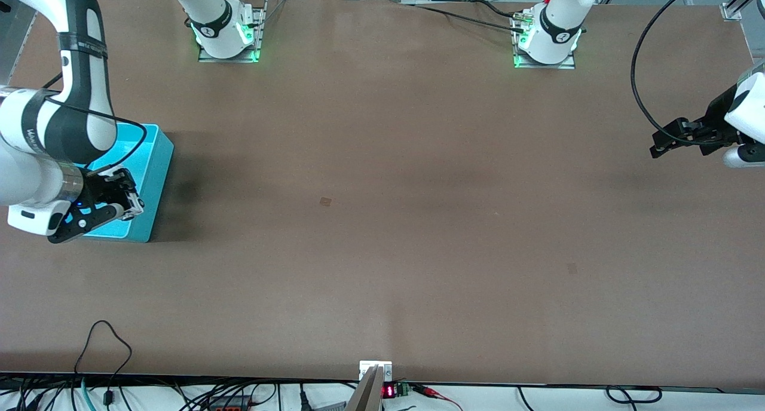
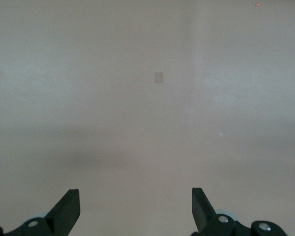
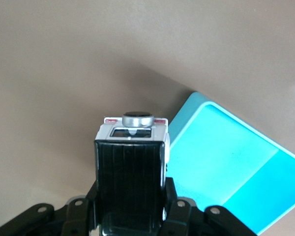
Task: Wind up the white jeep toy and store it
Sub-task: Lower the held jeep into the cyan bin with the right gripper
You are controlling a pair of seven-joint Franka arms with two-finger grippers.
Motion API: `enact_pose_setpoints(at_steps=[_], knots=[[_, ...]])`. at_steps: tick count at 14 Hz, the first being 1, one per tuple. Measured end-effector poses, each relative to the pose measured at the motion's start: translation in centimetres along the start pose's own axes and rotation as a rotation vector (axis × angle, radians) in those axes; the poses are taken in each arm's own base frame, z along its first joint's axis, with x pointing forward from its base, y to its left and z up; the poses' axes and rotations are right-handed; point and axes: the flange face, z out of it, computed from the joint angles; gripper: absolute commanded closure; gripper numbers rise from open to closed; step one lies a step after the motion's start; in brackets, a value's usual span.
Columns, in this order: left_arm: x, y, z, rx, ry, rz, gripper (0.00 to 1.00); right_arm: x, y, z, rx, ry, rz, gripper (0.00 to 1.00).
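The right gripper (image 1: 122, 203) had its fingers closed tight on the white jeep toy (image 3: 132, 169), black roof showing. It held the toy up over the cyan bin (image 1: 156, 178) at the right arm's end of the table (image 1: 382, 220). The left gripper (image 2: 136, 206) waited, fingers wide apart, holding nothing.

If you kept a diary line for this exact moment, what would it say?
right gripper: holds white jeep toy over cyan bin | left gripper: open, waiting over table
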Motion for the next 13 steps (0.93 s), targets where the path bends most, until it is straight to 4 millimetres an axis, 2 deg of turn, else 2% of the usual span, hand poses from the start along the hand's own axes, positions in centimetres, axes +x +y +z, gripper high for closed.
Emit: enact_pose_setpoints(at_steps=[4, 7, 10, 13], knots=[[0.0, 0.0, 0.0, 0.0, 0.0, 0.0, 0.0, -1.2, 1.0, 0.4, 0.031, -0.031, 0.023, 1.0], [0.0, 0.1, 0.0, 0.0, 0.0, 0.002, 0.0, -2.3, 1.0, 0.3, 0.047, -0.028, 0.047, 1.0], [0.0, 0.2, 0.0, 0.0, 0.0, 0.004, 0.0, -4.7, 1.0, 0.6, 0.066, 0.002, 0.113, 1.0], [-0.1, 0.9, 0.0, 0.0, 0.0, 0.016, 0.0, -8.5, 1.9, 1.9, 0.07, 0.003, 0.169, 1.0]])
